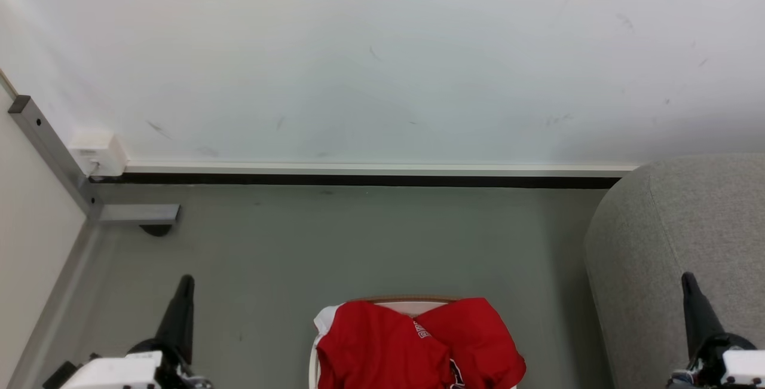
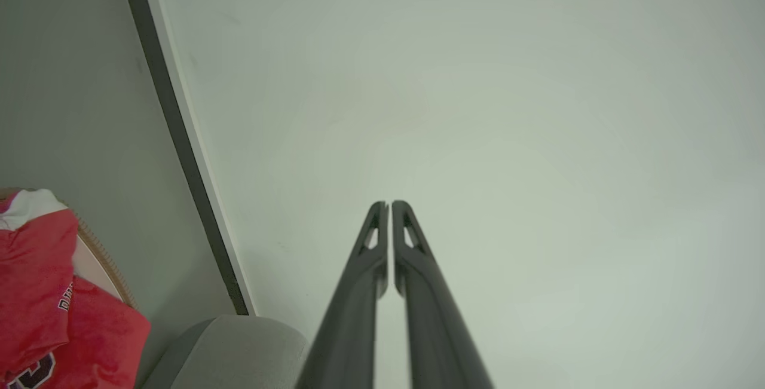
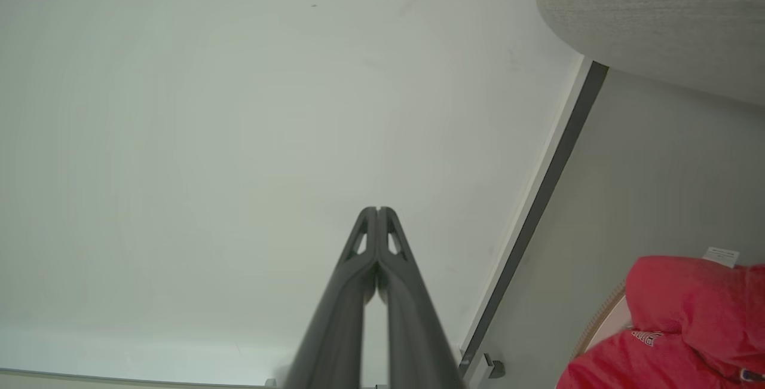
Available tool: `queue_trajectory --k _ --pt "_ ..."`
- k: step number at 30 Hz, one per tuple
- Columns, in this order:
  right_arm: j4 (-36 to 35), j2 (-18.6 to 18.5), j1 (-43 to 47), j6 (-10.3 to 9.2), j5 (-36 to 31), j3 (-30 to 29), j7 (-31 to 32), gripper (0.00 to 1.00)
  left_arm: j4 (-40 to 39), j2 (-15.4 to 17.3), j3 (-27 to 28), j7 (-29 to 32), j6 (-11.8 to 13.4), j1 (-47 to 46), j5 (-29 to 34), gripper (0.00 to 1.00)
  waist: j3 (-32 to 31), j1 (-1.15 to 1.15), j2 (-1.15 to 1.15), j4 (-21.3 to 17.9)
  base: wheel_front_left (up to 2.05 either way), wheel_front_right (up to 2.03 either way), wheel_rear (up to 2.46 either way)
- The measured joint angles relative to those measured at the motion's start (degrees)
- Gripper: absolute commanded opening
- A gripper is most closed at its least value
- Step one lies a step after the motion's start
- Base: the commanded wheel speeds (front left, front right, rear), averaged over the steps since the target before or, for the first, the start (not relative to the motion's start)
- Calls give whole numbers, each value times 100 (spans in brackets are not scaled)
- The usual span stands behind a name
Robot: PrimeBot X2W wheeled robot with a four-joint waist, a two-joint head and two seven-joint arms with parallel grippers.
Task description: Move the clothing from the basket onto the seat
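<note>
Left tool (image 1: 186, 284) and right tool (image 1: 688, 281), both pressed together, flank the cream-white plastic basket (image 1: 406, 300); best spread one, then pinch the bright red soft shirt (image 1: 382, 347) inside.

A plain indoor room, seemingly a test space dressed as a home corner; a bare white wall (image 1: 382, 60) carries scuff marks above a dark skirting strip (image 1: 358, 180); the floor (image 1: 358, 239) is smooth and grey; a grey metal frame (image 1: 51, 150) and a small white box (image 1: 98, 153) sit in the left corner; the homely touches are a light-grey upholstered seat (image 1: 675, 227) and a basket (image 1: 406, 300) holding red clothing (image 1: 382, 347).
</note>
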Motion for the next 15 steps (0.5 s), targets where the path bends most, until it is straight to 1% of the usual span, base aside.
queue_trajectory --k 6,11,15 --pt "160 144 224 0 -1 55 7 100 207 -59 -27 -40 0 207 2 100 1 0 0 0 0 0 0" --pt "48 169 225 0 -37 65 -93 100 133 -58 -83 -167 -2 202 23 100 2 0 0 -3 0 0 0" --pt "-46 214 229 0 -141 80 -146 100 42 -56 -124 -309 -9 199 155 100 3 0 0 -6 0 0 0"
